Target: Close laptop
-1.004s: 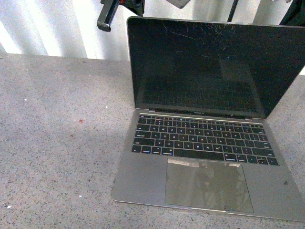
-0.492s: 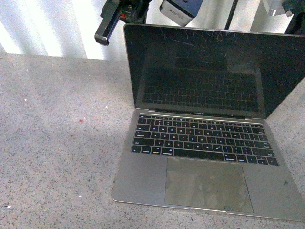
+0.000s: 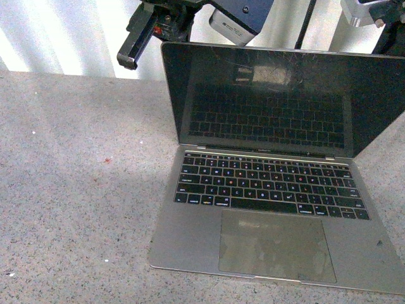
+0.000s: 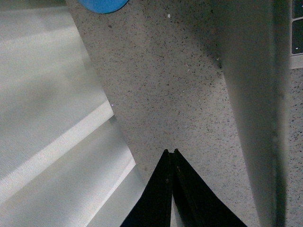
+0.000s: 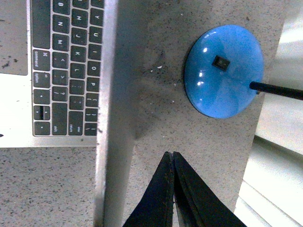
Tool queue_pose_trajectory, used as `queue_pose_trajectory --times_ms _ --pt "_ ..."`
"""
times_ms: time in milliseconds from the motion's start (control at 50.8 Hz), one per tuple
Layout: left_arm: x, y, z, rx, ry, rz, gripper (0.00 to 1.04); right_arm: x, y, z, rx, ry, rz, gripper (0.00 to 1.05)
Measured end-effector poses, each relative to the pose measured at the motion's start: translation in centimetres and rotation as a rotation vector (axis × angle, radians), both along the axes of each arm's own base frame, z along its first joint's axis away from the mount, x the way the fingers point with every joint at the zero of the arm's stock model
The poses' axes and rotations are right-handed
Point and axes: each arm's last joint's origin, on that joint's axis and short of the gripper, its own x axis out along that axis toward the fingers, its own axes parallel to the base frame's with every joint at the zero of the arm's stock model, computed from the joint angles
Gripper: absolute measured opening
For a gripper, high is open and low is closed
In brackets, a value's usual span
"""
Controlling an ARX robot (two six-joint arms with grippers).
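The laptop (image 3: 266, 209) lies open on the speckled grey table, grey-silver with black keys, a large trackpad and a scratched black screen (image 3: 272, 101) leaning a little toward me. My left gripper (image 3: 126, 58) is shut and empty, behind the lid's top left corner. In the left wrist view its tips (image 4: 171, 152) are off the lid's back (image 4: 248, 104). My right arm (image 3: 386, 35) shows behind the lid's top right corner. In the right wrist view the shut, empty right gripper (image 5: 170, 154) is just behind the lid (image 5: 116, 94), with the keyboard (image 5: 66, 61) beyond.
A blue dome-shaped base (image 5: 222, 71) with a black stem stands on the table behind the laptop; its edge also shows in the left wrist view (image 4: 102, 4). A white ribbed wall (image 3: 63, 38) bounds the table's far side. The table (image 3: 76, 190) stretches left of the laptop.
The lid has tipped toward the keyboard; its top edge sits lower in the front view. Both arms have come down and forward behind it.
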Motion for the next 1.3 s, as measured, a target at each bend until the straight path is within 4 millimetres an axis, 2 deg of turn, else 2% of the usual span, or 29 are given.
queue_pose_trajectory --times_ms 315,630,905,1299 --pt "-1.4 -0.4 -0.6 0.013 0.023 -0.021 0.04 -1.8 0.6 -0.6 -0.018 0.04 0.0 0.03" --pt "-2.7 -1.0 -2.1 0.019 0.047 -0.044 0.04 -3.6 1.0 -2.5 -0.042 0.083 0.007 0.03" --pt "-4.5 -1.6 -4.5 0.021 0.101 -0.054 0.04 -4.8 1.2 -4.3 -0.027 0.104 0.013 0.03" --pt "-5.7 -1.3 -5.5 0.009 0.105 -0.052 0.04 -6.0 1.2 -6.6 -0.01 0.143 0.018 0.03"
